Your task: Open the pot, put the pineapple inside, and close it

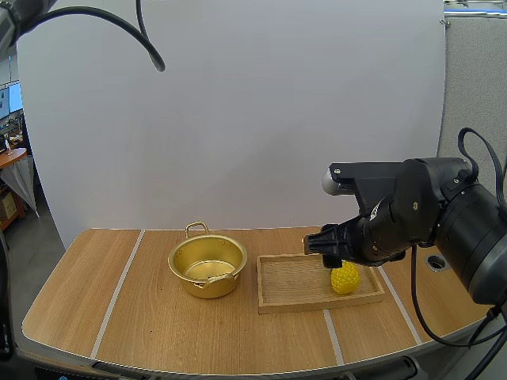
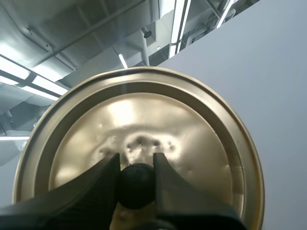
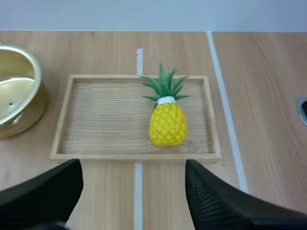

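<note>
Pineapple (image 3: 168, 125) in tray (image 3: 96, 129) (pot (image 1: 207, 265) beside), lid (image 2: 144, 115) in left claw (image 2: 136, 162)

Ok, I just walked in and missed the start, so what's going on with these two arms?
The left tool is shut on the black knob of the gold lid, holding it up in the air. The gold pot stands open and empty on the table, beside the wooden tray. The pineapple lies on its side in that tray, not yet gripped. The right tool hangs open above the tray near the pineapple, likely about to pick it up.
</note>
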You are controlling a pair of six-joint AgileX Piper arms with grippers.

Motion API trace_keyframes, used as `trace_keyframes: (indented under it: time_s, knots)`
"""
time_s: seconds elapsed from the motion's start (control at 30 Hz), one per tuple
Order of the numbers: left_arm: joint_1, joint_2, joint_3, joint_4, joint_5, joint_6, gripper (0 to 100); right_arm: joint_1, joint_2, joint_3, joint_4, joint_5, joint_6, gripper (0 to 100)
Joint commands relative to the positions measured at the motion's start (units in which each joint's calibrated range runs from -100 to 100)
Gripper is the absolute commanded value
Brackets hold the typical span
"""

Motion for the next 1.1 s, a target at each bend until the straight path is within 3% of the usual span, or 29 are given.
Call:
trace_keyframes:
  time_s: [0.0,0.5,0.67,0.87,1.07]
  knots:
    - [-0.15,-0.3,-0.5,0.3,-2.6,-0.6,0,-0.2,2.7,-0.4,-3.9,-2.5,2.2,100]
    - [-0.15,-0.3,-0.5,0.3,-2.6,-0.6,0,-1.2,19.2,-5.2,-4.2,-9.1,1.2,100]
    - [-0.15,-0.3,-0.5,0.3,-2.6,-0.6,0,-4.9,23.0,-5.3,-2.9,-12.5,-3.6,100]
    - [-0.15,-0.3,-0.5,0.3,-2.6,-0.6,0,-9.4,27.3,-5.3,7.9,-13.8,-15.1,100]
    - [-0.15,-0.3,-0.5,0.3,-2.6,-0.6,0,-10.0,30.4,-5.3,10.1,-16.0,-19.1,100]
